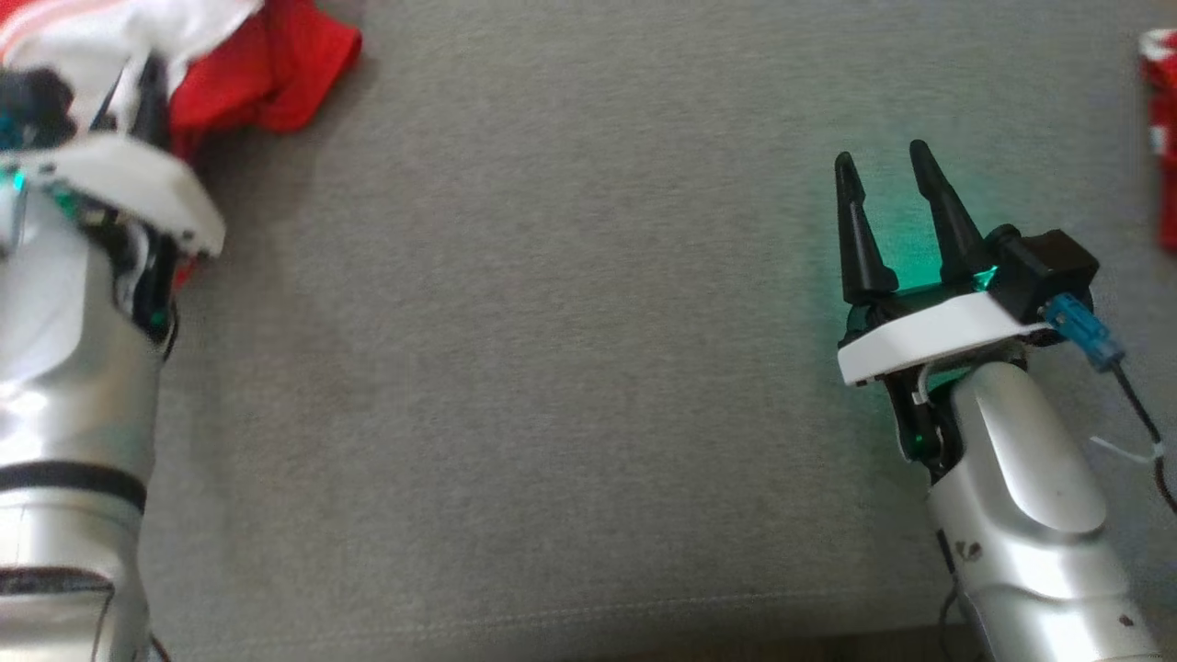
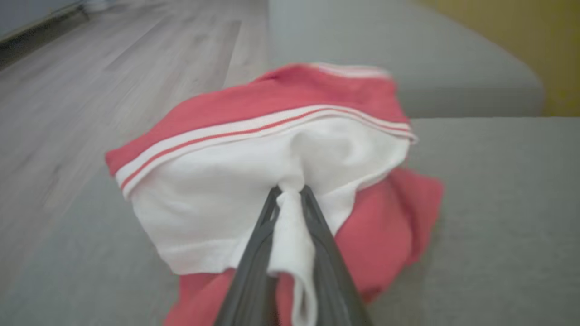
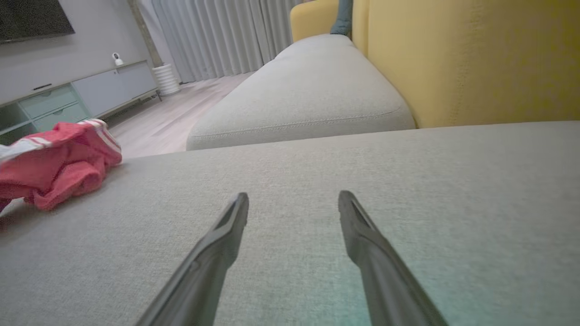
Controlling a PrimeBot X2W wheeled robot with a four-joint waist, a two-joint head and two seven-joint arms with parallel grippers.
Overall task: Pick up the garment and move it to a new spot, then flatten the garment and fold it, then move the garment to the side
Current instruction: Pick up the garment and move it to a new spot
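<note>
We are seeing the red-and-white garment (image 1: 276,74) bunched at the cushion's (image 1: 552,368) far left. It is cut off by the head view's top edge and partly hidden behind our blurred left arm. Crumpled so, it is showing us no clear long axis or heading. Our left gripper (image 2: 290,192) is pinching a white fold, fingers nearly closed. Our right gripper (image 1: 881,154) is hovering wide open, holding nothing.

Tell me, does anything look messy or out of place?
The red and white garment lies crumpled in a heap at the far left corner of the grey cushion. The left gripper pinches a fold of its white part. Nothing looks spilled or damaged.
</note>
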